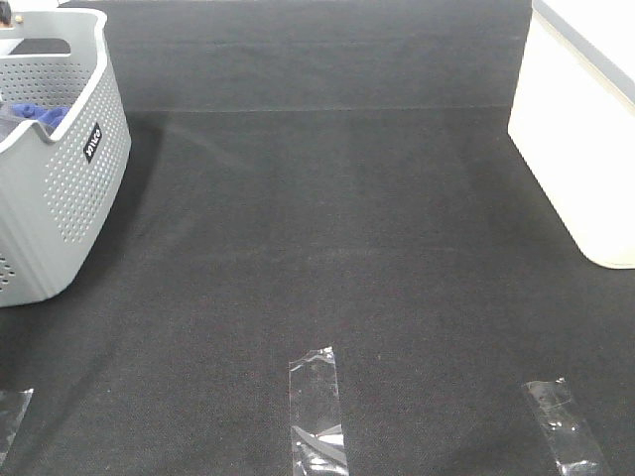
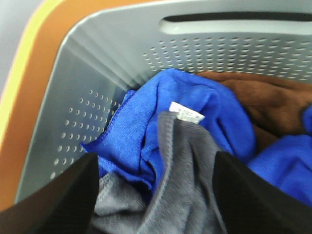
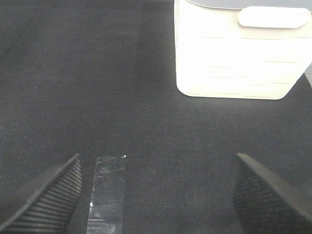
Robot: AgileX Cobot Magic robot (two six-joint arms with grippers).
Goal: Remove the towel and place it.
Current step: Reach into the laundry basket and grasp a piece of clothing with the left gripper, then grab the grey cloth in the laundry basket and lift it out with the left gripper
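Checked the surface [image 1: 327, 248]: dark, matte, bare across the middle. Noted a white bin [image 1: 571, 149] at its right edge and a grey perforated basket [image 1: 69, 188] at its left edge. Located the towel [image 2: 180, 190] inside the basket, crumpled in grey folds against a blue cloth [image 2: 195, 97], with a brown cloth [image 2: 273, 102] behind.

Judged soft, limp and light, likely to drape, trail and drag the neighbouring cloths on lifting. Recommend pinching a thick raised fold or a stitched hem, not a single loose layer.

Found the left end effector [image 2: 156, 209] at the cloths in the basket, spread wide, over a towel ridge; cannot tell whether touching it. Found the right end effector [image 3: 156, 195] spread wide above bare surface, holding nothing, near a strip of clear tape [image 3: 107, 190].

Logged a small white label [image 2: 186, 113] where towel meets blue cloth; cannot tell which cloth carries it.
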